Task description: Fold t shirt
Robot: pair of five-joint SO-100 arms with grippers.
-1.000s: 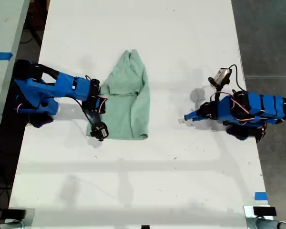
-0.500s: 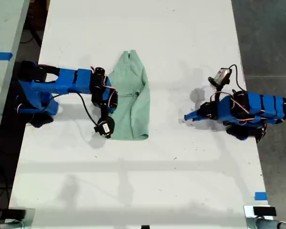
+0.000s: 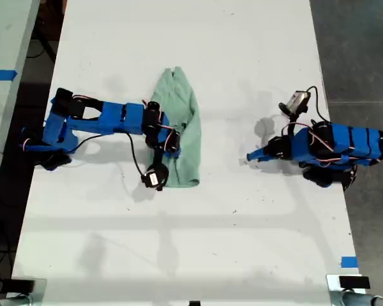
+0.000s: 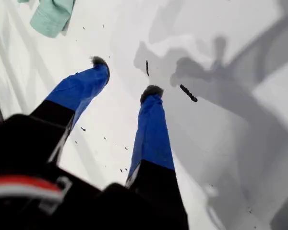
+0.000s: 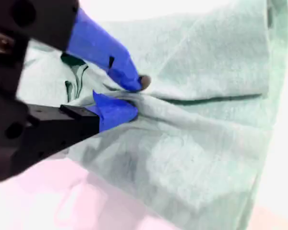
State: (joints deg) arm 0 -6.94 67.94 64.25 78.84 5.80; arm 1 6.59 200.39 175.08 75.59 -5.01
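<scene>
Mint-green t shirt cloth fills the second wrist view, creased, with a ridge of it pinched between the two blue fingertips of my second gripper; the jaws are nearly together, clamped on that fold. A dark seam line runs away from the pinch across the cloth.

In the exterior view the same gripper sits over the shirt, at the end of the blue arm that reaches in from about nine o'clock of the white table. A black cable loops from the arm to a small round camera just beside the shirt's wide end.

The t shirt lies a little toward the exterior view's left of the table's middle. Its long axis runs roughly twelve to six o'clock, the narrow point toward twelve, the wider hem toward six.

Well apart, toward three o'clock, my first gripper rests low over bare table, pointing toward nine o'clock at the shirt. In the first wrist view its blue fingers stand spread with nothing between them, and a corner of the t shirt shows far off.
</scene>
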